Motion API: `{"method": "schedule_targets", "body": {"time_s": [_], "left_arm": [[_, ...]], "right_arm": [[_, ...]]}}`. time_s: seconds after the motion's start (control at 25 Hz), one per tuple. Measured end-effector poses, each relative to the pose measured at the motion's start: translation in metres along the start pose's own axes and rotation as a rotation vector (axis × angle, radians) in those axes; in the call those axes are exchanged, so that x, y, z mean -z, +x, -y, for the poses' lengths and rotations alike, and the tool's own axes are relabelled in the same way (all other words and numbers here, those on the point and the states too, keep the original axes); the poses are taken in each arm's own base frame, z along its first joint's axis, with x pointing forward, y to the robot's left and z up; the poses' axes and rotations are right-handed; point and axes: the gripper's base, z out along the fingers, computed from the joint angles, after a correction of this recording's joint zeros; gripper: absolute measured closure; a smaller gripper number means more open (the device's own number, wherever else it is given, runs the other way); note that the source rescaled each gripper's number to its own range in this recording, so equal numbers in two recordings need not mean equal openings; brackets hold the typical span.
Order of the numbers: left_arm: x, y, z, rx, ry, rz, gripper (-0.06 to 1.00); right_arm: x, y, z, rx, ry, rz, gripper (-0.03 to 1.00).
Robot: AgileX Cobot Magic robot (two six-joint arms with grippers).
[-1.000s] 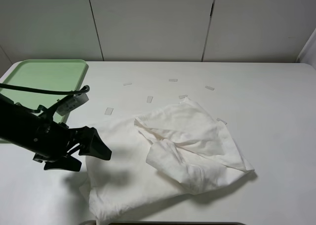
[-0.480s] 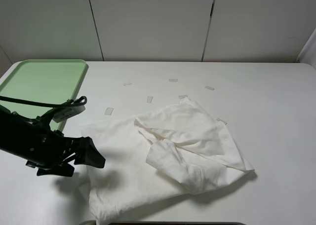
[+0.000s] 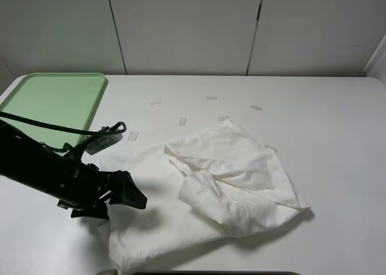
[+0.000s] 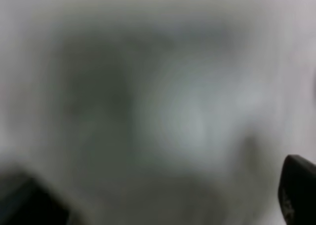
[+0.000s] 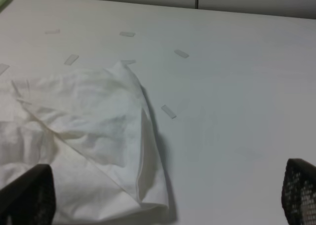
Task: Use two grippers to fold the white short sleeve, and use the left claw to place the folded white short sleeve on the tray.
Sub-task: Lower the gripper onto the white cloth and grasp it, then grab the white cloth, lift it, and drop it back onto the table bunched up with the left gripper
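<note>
Exterior high: left hand [image 3: 134, 198] is hovering at the left edge of the white short sleeve [image 3: 229, 172], which is lying crumpled on the tabletop [image 3: 338, 136], spreading rightward. Tray [image 3: 36, 100] is behind.
Left wrist: blurred, jaws gaping.
Right wrist: right hand [image 5: 163, 200] is gaping, empty, nearer the front.
</note>
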Motion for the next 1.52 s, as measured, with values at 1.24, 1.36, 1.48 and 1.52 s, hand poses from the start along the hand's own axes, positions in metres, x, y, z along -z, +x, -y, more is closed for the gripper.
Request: {"method": "schedule_targets", "body": {"time_s": [1.24, 1.36, 1.48, 1.52], "left_arm": [[0.064, -0.124, 0.002, -0.351, -0.378, -0.056, 0.86], [0.061, -0.122, 0.012, -0.416, -0.358, -0.087, 0.86], [0.052, -0.118, 0.029, -0.518, -0.286, -0.104, 0.86], [0.048, -0.116, 0.036, -0.549, -0.260, -0.109, 0.86]], "right_arm": [[0.000, 0.000, 0.000, 0.000, 0.000, 0.001, -0.03], [0.000, 0.000, 0.000, 0.000, 0.000, 0.001, -0.03], [0.000, 0.000, 0.000, 0.000, 0.000, 0.001, -0.03], [0.000, 0.000, 0.000, 0.000, 0.000, 0.001, -0.03]]}}
